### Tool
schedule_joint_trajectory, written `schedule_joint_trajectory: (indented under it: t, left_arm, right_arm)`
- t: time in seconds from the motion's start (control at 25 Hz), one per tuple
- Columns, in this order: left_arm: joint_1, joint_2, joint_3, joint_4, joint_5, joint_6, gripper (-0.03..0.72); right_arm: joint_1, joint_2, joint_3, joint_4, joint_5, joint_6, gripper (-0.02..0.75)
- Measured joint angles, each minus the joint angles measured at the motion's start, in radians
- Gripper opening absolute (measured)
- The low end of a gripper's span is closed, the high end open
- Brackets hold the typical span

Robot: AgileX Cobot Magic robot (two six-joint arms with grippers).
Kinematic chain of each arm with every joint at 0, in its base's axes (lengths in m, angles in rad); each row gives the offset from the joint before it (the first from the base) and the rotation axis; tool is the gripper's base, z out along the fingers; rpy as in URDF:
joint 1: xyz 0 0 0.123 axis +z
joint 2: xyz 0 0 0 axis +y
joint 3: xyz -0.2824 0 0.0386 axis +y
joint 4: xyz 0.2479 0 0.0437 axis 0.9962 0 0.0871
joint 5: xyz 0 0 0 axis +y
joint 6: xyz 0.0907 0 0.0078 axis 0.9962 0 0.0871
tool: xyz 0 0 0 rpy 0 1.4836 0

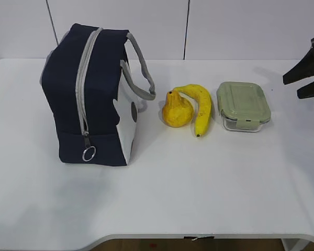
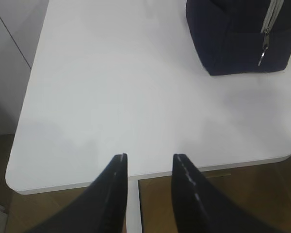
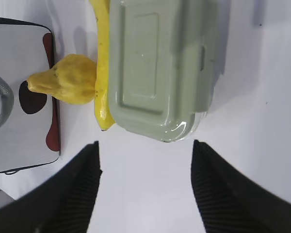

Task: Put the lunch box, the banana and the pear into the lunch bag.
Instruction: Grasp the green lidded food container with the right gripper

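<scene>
Right wrist view: right gripper (image 3: pixel 145 160) spread, empty, near lunch box (image 3: pixel 157 68). Left gripper (image 2: pixel 149 167) parted, empty. Risk: lunch bag (image 1: pixel 94 94) zipped shut blocks loading.

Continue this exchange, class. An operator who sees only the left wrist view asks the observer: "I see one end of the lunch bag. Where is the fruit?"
Observer: The pear and the banana lie right of the lunch bag, touching each other.
Operator: And the lunch box?
Observer: The lunch box sits right of the banana, lid on.
Operator: Is the right gripper holding anything?
Observer: No. The right gripper is open and empty, facing one short end of the lunch box.
</scene>
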Motion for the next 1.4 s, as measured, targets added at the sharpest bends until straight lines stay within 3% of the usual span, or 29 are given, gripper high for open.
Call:
schedule_joint_trajectory:
  t: [0.28,0.76,1.4]
  left_arm:
    - [0.000,0.000,0.000,0.000,0.000,0.000,0.239]
    - [0.000,0.000,0.000,0.000,0.000,0.000,0.240]
    - [0.000,0.000,0.000,0.000,0.000,0.000,0.240]
  right_arm:
    - [0.000,0.033,-0.022,0.040,0.000,-0.039,0.577]
    - [0.000,0.241,-0.195,0.069,-0.004,-0.048,0.581]
    - [0.021,0.351,-0.200,0.138,-0.012,-0.123,0.585]
